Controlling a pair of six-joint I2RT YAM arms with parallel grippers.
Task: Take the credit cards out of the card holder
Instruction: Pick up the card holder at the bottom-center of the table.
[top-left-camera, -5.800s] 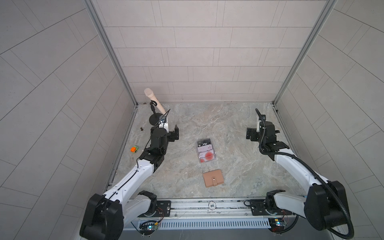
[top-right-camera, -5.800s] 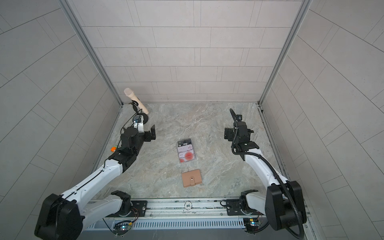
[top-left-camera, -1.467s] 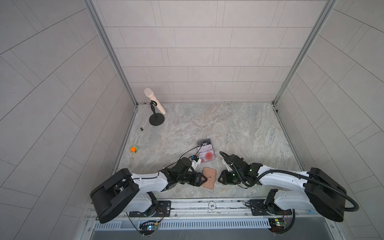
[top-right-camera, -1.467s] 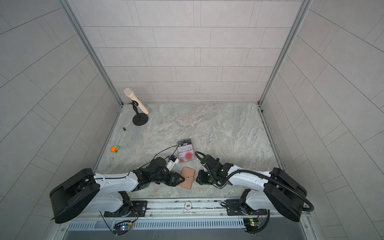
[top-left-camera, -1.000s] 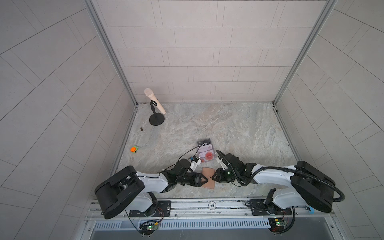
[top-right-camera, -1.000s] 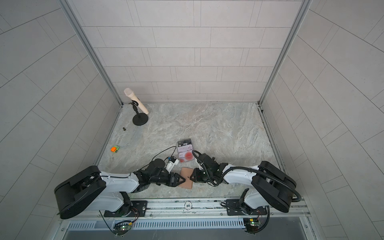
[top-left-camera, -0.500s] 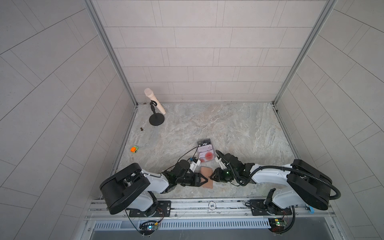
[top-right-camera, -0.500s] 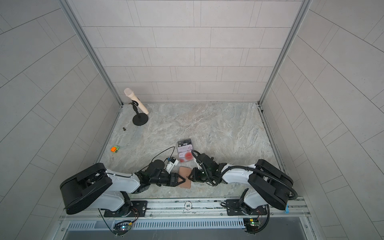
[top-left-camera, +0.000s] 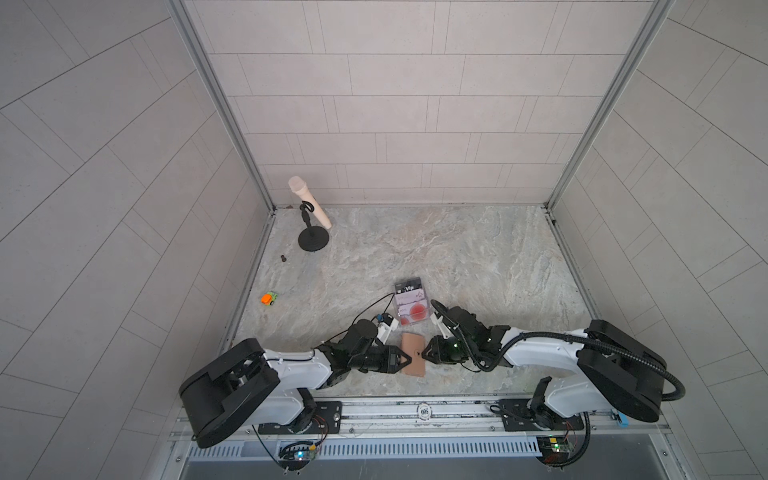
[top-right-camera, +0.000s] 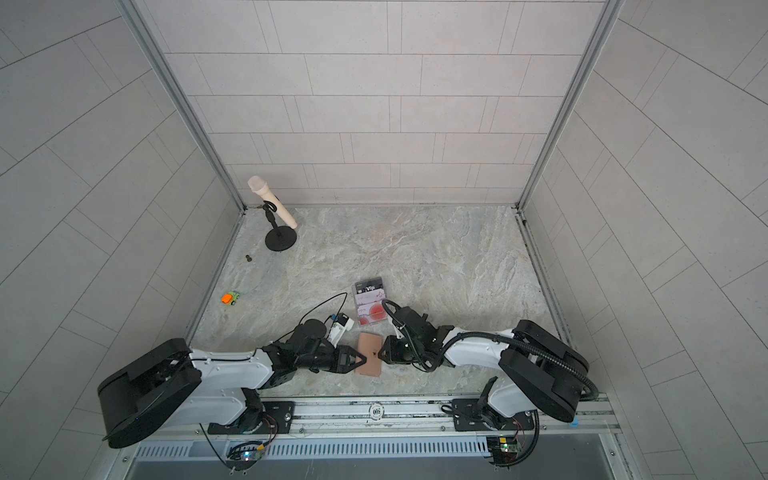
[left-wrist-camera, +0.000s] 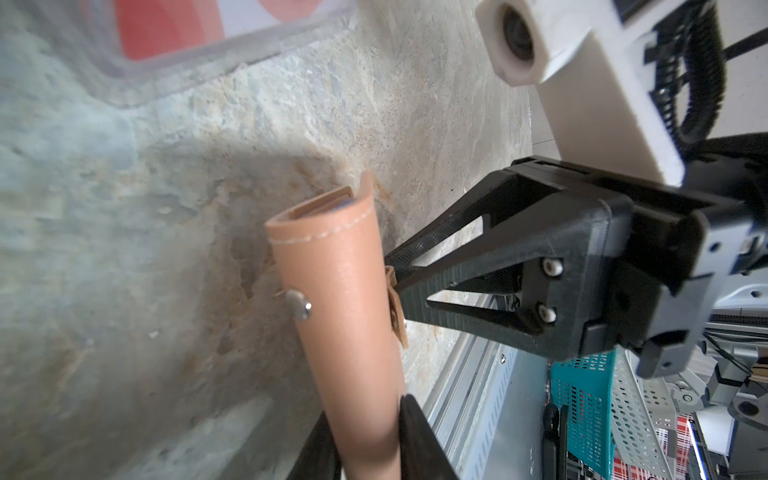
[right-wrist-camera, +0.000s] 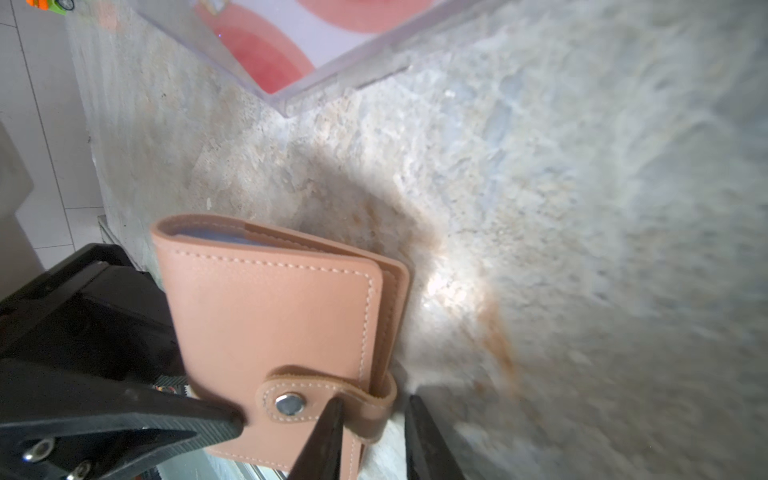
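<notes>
Left gripper (top-left-camera: 403, 360): clamped on the holder (right-wrist-camera: 270, 316), at the edge opposite its strap (right-wrist-camera: 365, 399);
Right gripper (right-wrist-camera: 374, 436): pinching the strap;
Holder: closed, tilted, held between both grippers; near the counter's (top-left-camera: 478, 257) front edge, mid-width;
Box (top-left-camera: 410, 305): clear, just behind the holder;
Toy (top-left-camera: 269, 298): near the left edge

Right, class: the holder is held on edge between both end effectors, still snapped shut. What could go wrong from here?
The right end effector pinches only the snap strap; a pull might slip off it rather than pop the snap.
The left end effector clamps one edge of the card holder, so that pull could twist or drag it loose.
The clear box sits close by and might get knocked.
</notes>
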